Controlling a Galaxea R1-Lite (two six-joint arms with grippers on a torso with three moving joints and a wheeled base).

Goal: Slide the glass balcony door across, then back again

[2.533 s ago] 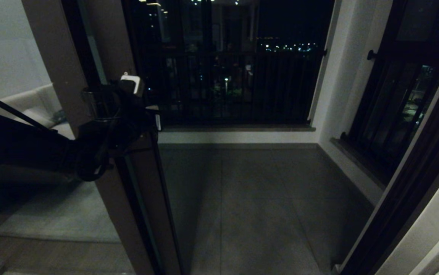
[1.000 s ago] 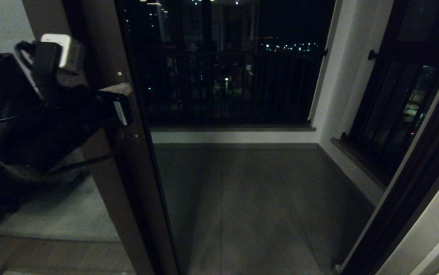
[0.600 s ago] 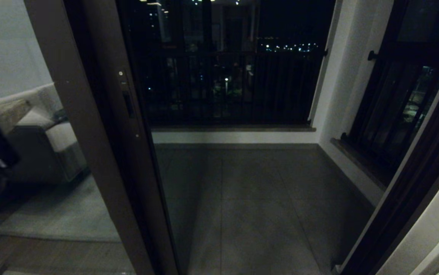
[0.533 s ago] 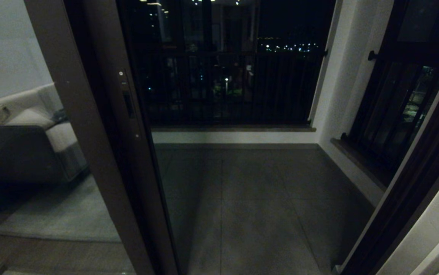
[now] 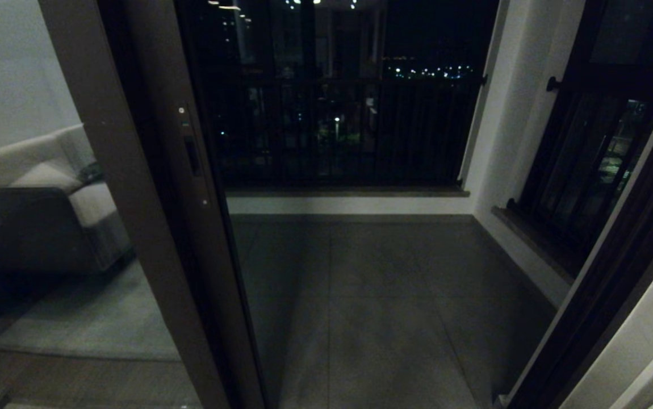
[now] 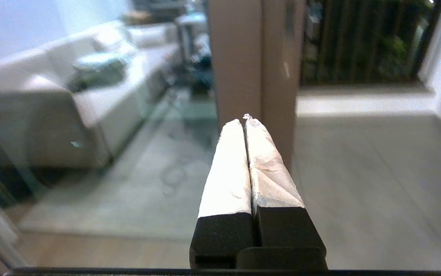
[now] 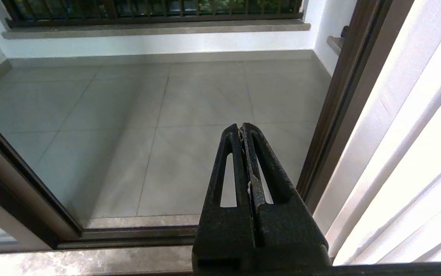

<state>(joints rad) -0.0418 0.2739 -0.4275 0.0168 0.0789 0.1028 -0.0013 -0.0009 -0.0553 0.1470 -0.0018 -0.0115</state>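
Observation:
The glass balcony door (image 5: 201, 238) stands slid over to the left, its dark brown stile upright beside the open doorway. Its slim recessed handle (image 5: 192, 157) is bare, with nothing touching it. Neither arm shows in the head view. In the left wrist view my left gripper (image 6: 244, 119) is shut and holds nothing; its tape-wrapped fingers (image 6: 228, 168) point at the door's stile (image 6: 251, 57) from a distance. In the right wrist view my right gripper (image 7: 241, 128) is shut and holds nothing. It hangs above the floor track (image 7: 128, 234) near the right jamb (image 7: 339, 115).
Beyond the doorway lie the tiled balcony floor (image 5: 372, 295) and a dark railing (image 5: 349, 130). A black-barred window (image 5: 587, 159) is on the right wall. The glass at left reflects a sofa (image 5: 48, 216). A white curtain (image 7: 416, 153) hangs at the right.
My left arm, which was at the door's handle, has let go and drawn back out of the head view. The door's stile stands in about the same place as 2.5 s ago.

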